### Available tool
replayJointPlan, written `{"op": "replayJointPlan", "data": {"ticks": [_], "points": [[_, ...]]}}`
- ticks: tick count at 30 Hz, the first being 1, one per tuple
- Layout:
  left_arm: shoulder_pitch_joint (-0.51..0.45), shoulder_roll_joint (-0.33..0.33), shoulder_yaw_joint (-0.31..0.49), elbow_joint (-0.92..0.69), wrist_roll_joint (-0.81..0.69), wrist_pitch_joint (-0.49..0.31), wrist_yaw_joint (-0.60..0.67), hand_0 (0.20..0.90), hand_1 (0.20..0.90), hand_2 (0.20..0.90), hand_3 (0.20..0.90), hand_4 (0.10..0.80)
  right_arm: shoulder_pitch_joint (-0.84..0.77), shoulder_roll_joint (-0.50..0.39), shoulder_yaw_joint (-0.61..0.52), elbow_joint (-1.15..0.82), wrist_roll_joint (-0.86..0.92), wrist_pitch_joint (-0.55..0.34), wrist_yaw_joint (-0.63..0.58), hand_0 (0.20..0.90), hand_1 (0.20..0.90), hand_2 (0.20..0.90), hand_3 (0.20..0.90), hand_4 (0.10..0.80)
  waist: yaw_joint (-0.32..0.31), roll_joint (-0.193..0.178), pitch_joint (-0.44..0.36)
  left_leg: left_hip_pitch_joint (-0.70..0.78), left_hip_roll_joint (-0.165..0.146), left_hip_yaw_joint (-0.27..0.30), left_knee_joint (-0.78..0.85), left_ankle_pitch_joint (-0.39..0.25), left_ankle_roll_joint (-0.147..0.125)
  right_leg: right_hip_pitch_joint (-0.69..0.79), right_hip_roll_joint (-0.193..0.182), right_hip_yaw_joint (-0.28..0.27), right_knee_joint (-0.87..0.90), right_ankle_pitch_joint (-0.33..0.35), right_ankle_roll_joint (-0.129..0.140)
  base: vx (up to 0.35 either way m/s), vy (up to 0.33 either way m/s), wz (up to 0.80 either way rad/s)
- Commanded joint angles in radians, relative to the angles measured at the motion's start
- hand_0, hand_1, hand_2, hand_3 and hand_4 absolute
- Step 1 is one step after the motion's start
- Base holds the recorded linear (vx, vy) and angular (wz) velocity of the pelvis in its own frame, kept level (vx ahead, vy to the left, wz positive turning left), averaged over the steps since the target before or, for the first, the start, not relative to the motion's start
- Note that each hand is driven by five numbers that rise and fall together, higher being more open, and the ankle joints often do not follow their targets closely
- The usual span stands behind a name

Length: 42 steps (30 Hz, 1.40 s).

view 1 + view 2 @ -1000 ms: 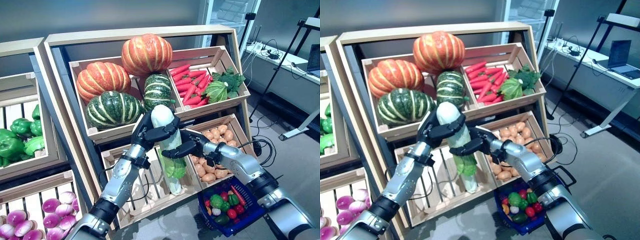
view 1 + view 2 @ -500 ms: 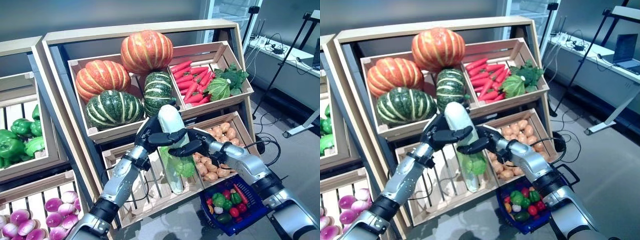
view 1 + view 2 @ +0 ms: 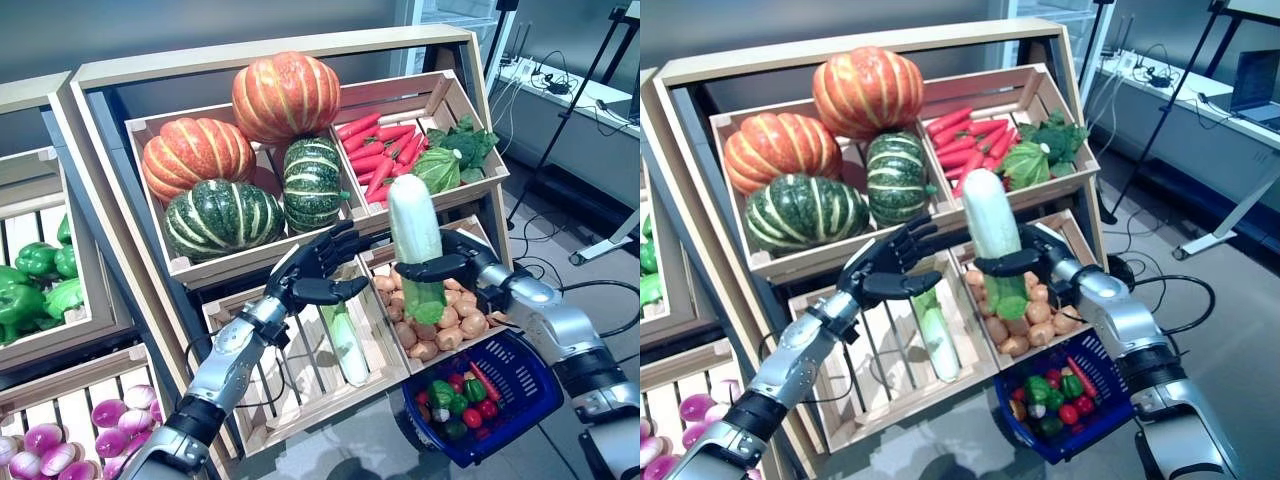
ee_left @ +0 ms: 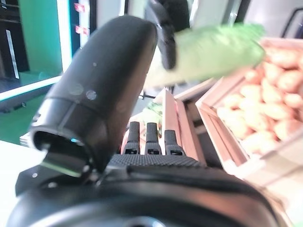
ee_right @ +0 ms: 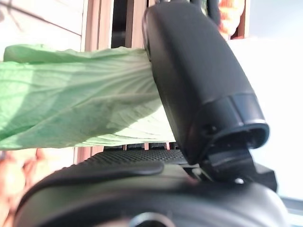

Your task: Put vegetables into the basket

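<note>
Chinese cabbage with green leaves in dark right hand. Above it: red carrots, orange ribbed pumpkin, green-striped squash. Below: blue basket; tan potatoes behind.

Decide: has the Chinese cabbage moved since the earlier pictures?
Yes. The Chinese cabbage went rightward from before the slatted crate to above the potato crate, now in the right hand alone.

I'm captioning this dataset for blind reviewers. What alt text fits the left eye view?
The right hand holds a Chinese cabbage with green leaves upright above a crate of potatoes, while the left hand hovers open beside it. A blue basket of vegetables sits below; pumpkins and carrots fill the upper crates.
</note>
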Motion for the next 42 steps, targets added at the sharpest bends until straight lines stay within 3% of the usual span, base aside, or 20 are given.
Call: {"op": "replayJointPlan", "data": {"ticks": [1,8,10,15,20,23,26,30,31,38,42], "points": [[-0.054,0.077,0.087,0.006,0.028,-0.089,-0.004,0.900,0.900,0.900,0.900,0.800,-0.045,-0.044,-0.125,-0.004,0.022,-0.162,-0.046,0.300,0.300,0.300,0.300,0.400,-0.010,-0.065,-0.052,-0.034,-0.096,0.015,0.039,-0.028,0.072,-0.013,0.018,0.063,0.072,-0.018,-0.047,-0.008,0.002,-0.03],[-0.035,0.116,0.130,0.053,0.139,-0.128,0.047,0.900,0.900,0.900,0.900,0.800,0.085,-0.102,-0.227,0.069,0.003,-0.166,-0.048,0.300,0.300,0.300,0.300,0.400,-0.030,-0.068,-0.045,-0.034,-0.094,0.035,0.045,-0.031,0.074,-0.024,0.020,0.076,0.079,-0.017,-0.043,-0.004,-0.005,-0.02],[-0.045,0.154,0.125,0.081,0.322,-0.196,0.146,0.900,0.900,0.900,0.900,0.800,0.136,-0.113,-0.261,0.106,0.009,-0.162,-0.060,0.300,0.300,0.300,0.300,0.400,-0.040,-0.068,-0.039,-0.034,-0.094,0.046,0.047,-0.031,0.075,-0.029,0.022,0.081,0.082,-0.015,-0.039,-0.026,-0.036,-0.13],[-0.105,0.265,0.084,0.140,0.692,-0.266,0.370,0.900,0.900,0.900,0.900,0.800,0.219,-0.118,-0.316,0.204,0.060,-0.172,-0.070,0.300,0.300,0.300,0.300,0.400,-0.060,-0.063,-0.023,-0.051,-0.094,0.071,0.071,-0.040,0.081,-0.056,0.024,0.093,0.104,-0.020,-0.035,-0.050,-0.032,-0.12],[-0.217,0.355,0.007,0.198,0.861,-0.296,0.516,0.900,0.900,0.900,0.900,0.800,0.229,-0.095,-0.326,0.300,0.103,-0.196,-0.117,0.300,0.300,0.300,0.300,0.400,-0.073,-0.049,0.026,-0.115,-0.084,0.089,0.149,-0.062,0.090,-0.135,0.021,0.100,0.198,-0.047,-0.043,-0.146,-0.031,-0.08],[-0.402,0.437,-0.126,0.258,1.023,-0.278,0.663,0.900,0.900,0.900,0.900,0.800,0.157,-0.076,-0.297,0.407,0.158,-0.208,-0.152,0.300,0.300,0.300,0.300,0.400,-0.084,-0.035,0.120,-0.212,-0.069,0.096,0.270,-0.096,0.093,-0.239,0.000,0.087,0.318,-0.077,-0.047,-0.353,-0.022,-0.07],[-0.491,0.465,-0.187,0.286,1.106,-0.266,0.735,0.900,0.900,0.900,0.900,0.800,0.115,-0.067,-0.282,0.462,0.191,-0.219,-0.164,0.300,0.300,0.300,0.300,0.400,-0.085,-0.031,0.170,-0.282,-0.058,0.096,0.376,-0.123,0.092,-0.298,-0.019,0.077,0.404,-0.096,-0.056,-0.223,-0.008,0.04],[-0.644,0.520,-0.323,0.302,1.249,-0.206,0.851,0.900,0.900,0.900,0.900,0.800,0.033,-0.072,-0.275,0.557,0.299,-0.214,-0.161,0.300,0.300,0.300,0.300,0.400,-0.091,-0.018,0.232,-0.411,-0.015,0.100,0.568,-0.187,0.097,-0.412,-0.060,0.057,0.589,-0.163,-0.086,-0.158,0.038,-0.04],[-0.689,0.530,-0.361,0.303,1.269,-0.188,0.867,0.900,0.900,0.900,0.900,0.800,0.008,-0.073,-0.271,0.590,0.332,-0.217,-0.161,0.300,0.300,0.300,0.300,0.400,-0.093,-0.013,0.247,-0.439,-0.006,0.082,0.628,-0.238,0.089,-0.435,-0.074,0.064,0.654,-0.211,-0.085,-0.047,0.054,-0.08],[-0.951,0.572,-0.611,0.277,1.384,-0.093,0.866,0.900,0.900,0.900,0.900,0.800,-0.177,-0.108,-0.231,0.790,0.428,-0.203,-0.158,0.300,0.300,0.300,0.300,0.400,-0.080,0.013,0.312,-0.645,0.028,0.020,0.920,-0.353,0.108,-0.612,-0.147,0.074,0.921,-0.295,-0.115,-0.068,0.036,0.07],[-1.071,0.589,-0.734,0.244,1.361,-0.039,0.815,0.900,0.900,0.900,0.900,0.800,-0.260,-0.128,-0.212,0.853,0.472,-0.194,-0.196,0.300,0.300,0.300,0.300,0.400,-0.072,0.031,0.338,-0.748,0.044,-0.004,1.053,-0.388,0.100,-0.704,-0.177,0.086,1.037,-0.328,-0.117,-0.031,0.015,0.09]]}}
